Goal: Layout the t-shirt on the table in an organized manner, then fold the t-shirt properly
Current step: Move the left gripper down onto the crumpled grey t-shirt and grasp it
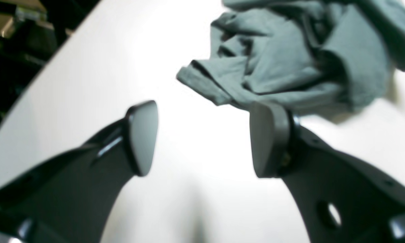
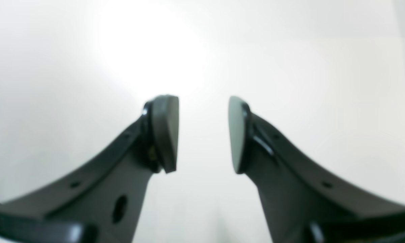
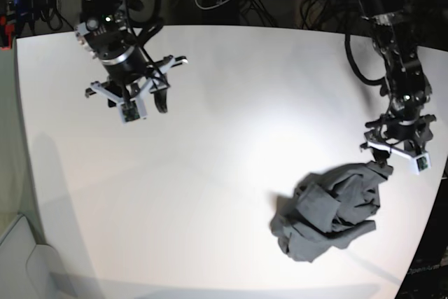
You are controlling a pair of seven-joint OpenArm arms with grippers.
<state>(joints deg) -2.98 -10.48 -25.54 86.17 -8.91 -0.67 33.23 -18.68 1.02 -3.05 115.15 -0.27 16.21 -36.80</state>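
1. Two tools in view for you, one cloth — the t-shirt (image 3: 329, 211) sits crumpled in a heap on the white table (image 3: 224, 138), toward the near right of the base view.
2. Your left tool (image 1: 202, 138) hangs at the heap's upper right edge in the base view. From its wrist camera the pads stand well apart with bare table between them — nothing gripped.
3. One pad (image 1: 268, 138) of that left tool sits right at the shirt's rumpled edge; whether it touches the cloth, I cannot tell. The other pad is clear of the fabric.
4. A folded hem or sleeve edge juts from the heap toward the gap between those pads; the rest bunches up behind it, blurred.
5. Your right tool (image 2: 204, 133) is parted too, less widely, holding nothing; only white table shows between its pads.
6. In the base view that right tool (image 3: 136, 96) hovers over the far left part of the table, well apart from the t-shirt.
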